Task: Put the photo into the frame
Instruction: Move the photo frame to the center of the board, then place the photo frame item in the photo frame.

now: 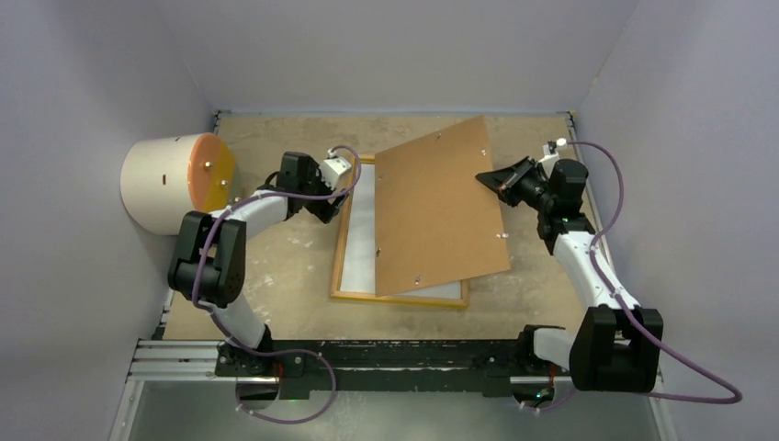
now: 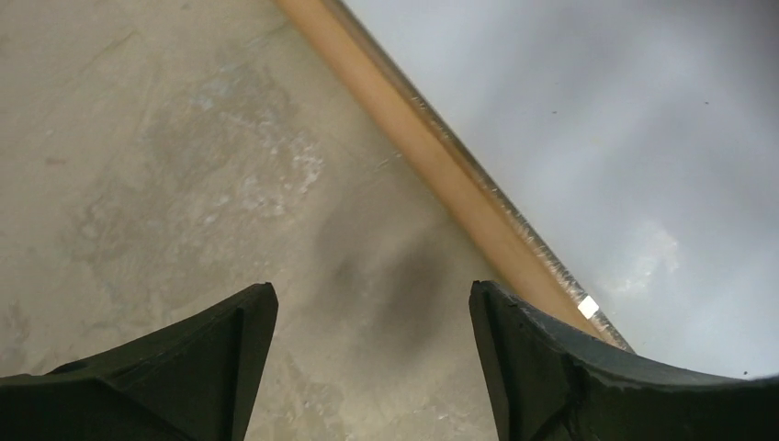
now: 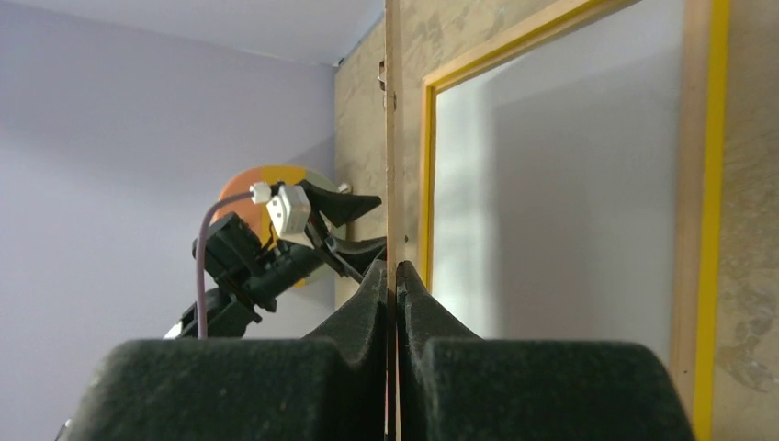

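The frame (image 1: 342, 248) lies flat mid-table; its wooden rail (image 2: 432, 156) shows in the left wrist view and a yellow edge (image 3: 705, 184) in the right wrist view. A pale white surface (image 1: 360, 239) fills its opening; no printed photo face shows, and I cannot tell if this is the photo. My right gripper (image 1: 485, 177) is shut on the edge of the brown backing board (image 1: 441, 207), holding it tilted over the frame's right part; the board runs edge-on between the fingers (image 3: 392, 138). My left gripper (image 1: 329, 209) is open and empty just above the table beside the frame's left rail (image 2: 372, 299).
A cream cylinder with an orange face (image 1: 170, 184) stands at the far left, close to the left arm. Walls close the table at the back and both sides. Bare table (image 1: 276, 266) lies left of the frame.
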You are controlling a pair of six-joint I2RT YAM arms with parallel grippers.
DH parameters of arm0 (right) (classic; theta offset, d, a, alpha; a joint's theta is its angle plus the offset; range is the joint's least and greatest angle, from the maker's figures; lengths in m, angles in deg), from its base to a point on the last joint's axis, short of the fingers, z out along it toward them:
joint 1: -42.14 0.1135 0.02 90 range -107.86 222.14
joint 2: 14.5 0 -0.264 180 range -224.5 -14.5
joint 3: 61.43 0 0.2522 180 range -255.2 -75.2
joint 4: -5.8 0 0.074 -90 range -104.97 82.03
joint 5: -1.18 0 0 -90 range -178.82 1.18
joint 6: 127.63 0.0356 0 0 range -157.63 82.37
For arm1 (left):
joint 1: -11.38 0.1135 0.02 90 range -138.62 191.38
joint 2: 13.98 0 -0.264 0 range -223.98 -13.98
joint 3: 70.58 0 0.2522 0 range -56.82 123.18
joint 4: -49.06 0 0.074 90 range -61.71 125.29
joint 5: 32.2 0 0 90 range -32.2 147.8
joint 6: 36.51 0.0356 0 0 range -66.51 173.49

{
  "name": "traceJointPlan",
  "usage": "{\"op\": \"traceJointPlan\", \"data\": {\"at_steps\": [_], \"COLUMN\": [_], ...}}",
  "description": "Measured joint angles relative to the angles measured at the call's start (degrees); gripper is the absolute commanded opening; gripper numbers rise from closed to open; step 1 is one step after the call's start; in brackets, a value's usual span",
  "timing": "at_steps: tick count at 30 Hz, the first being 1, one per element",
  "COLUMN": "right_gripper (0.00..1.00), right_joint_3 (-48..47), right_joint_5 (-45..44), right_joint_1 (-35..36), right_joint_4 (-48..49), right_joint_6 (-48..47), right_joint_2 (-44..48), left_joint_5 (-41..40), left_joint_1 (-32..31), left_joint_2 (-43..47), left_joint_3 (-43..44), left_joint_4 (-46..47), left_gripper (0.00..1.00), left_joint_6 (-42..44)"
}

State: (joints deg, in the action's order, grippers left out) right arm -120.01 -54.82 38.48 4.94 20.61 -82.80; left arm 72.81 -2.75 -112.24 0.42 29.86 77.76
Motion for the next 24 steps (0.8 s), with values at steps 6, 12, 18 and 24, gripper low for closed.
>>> {"op": "traceJointPlan", "data": {"at_steps": [6,12,18,24], "right_gripper": [0.00,0.00,0.00,0.00], "right_joint_3": [3.4,6.5,8.0,8.0], "right_joint_5": [-1.0,-4.4,-8.4,-10.2], "right_joint_1": [2.7,4.9,8.3,11.7], "right_joint_4": [5.1,9.6,15.2,20.8], "right_joint_6": [1.8,2.8,3.9,5.5], "right_joint_2": [-1.5,-4.5,-8.8,-13.9], "left_joint_5": [1.7,4.1,2.2,-2.0], "left_joint_1": [1.9,1.8,1.8,1.8], "left_joint_2": [3.4,6.7,7.2,7.1], "left_joint_3": [0.1,1.4,1.3,-2.0], "left_joint_4": [-2.4,-6.8,-10.3,-10.2], "left_gripper": [0.95,0.97,0.98,0.98], "left_joint_6": [0.4,1.6,5.2,9.0]}}
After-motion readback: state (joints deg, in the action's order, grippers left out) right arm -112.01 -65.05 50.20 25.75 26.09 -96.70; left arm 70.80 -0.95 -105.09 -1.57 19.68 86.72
